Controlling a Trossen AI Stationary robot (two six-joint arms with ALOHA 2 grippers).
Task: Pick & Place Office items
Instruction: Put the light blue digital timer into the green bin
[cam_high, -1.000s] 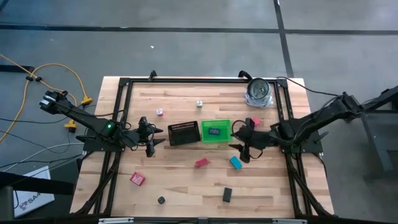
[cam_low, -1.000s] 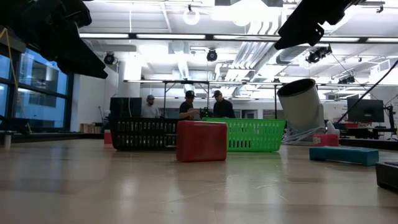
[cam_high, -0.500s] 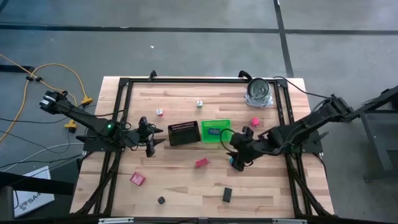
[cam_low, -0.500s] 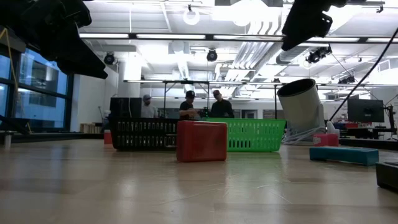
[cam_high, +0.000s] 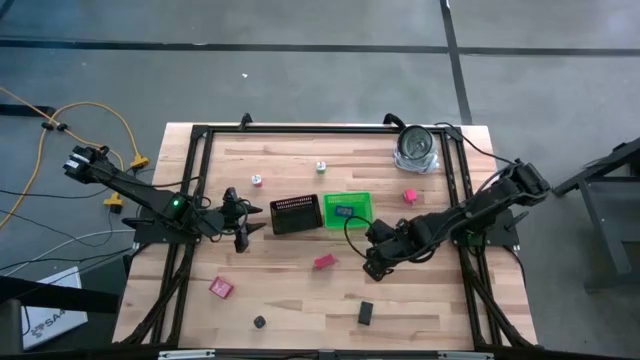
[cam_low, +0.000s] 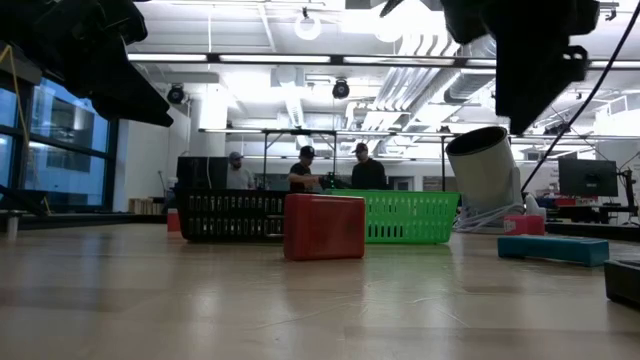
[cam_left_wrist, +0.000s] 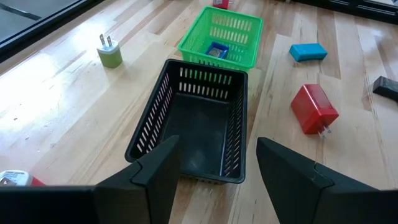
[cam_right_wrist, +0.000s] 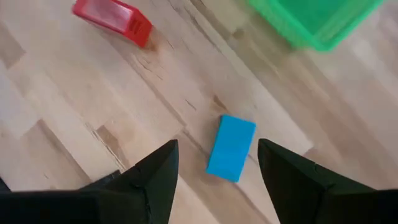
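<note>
From above we look straight down on the whole table (cam_high: 300, 290); the low camera sits at tabletop height, facing the room. Our 2 wrist cameras look close past their own fingers — both catch the green bin (cam_left_wrist: 222, 38) and the blue block (cam_right_wrist: 231, 148).

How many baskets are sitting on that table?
2. A black mesh basket sits mid-table, and a green basket stands right beside it on the right arm's side, with a small blue item inside. None appears hidden.
</note>
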